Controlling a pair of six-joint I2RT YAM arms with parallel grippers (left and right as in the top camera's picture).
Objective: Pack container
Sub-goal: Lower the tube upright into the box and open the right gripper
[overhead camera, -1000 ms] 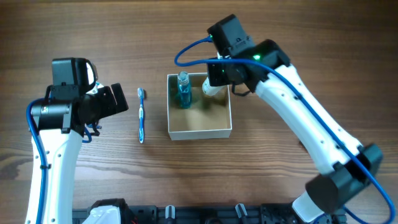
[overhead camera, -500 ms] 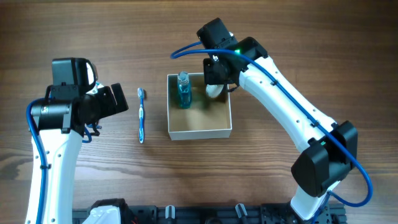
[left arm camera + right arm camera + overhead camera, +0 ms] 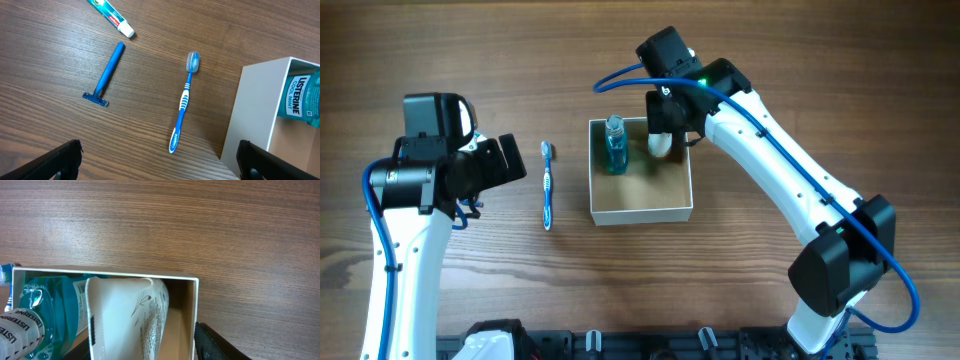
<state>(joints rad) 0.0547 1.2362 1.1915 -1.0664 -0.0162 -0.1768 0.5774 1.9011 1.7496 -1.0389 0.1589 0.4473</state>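
The container (image 3: pixel 640 212) is a square white box with a tan inside, at the table's middle. A blue mouthwash bottle (image 3: pixel 615 146) stands in its far left part. A white tube (image 3: pixel 661 146) stands in its far right corner. My right gripper (image 3: pixel 666 125) is over that corner with its fingers either side of the tube (image 3: pixel 125 315). A gap shows between the tube and the right finger, so the gripper is open (image 3: pixel 135 350). My left gripper (image 3: pixel 508 160) is open and empty, left of the blue toothbrush (image 3: pixel 547 186).
In the left wrist view, a blue razor (image 3: pixel 106 75) and a toothpaste tube (image 3: pixel 111 17) lie on the wood left of the toothbrush (image 3: pixel 184 105). The container's white wall (image 3: pixel 252 115) and the mouthwash bottle (image 3: pixel 302 97) show at the right. The left gripper (image 3: pixel 160 170) hangs above bare wood.
My right arm lowered the white tube into the container's far right corner. In the last half second it barely moved. The left arm has not moved.
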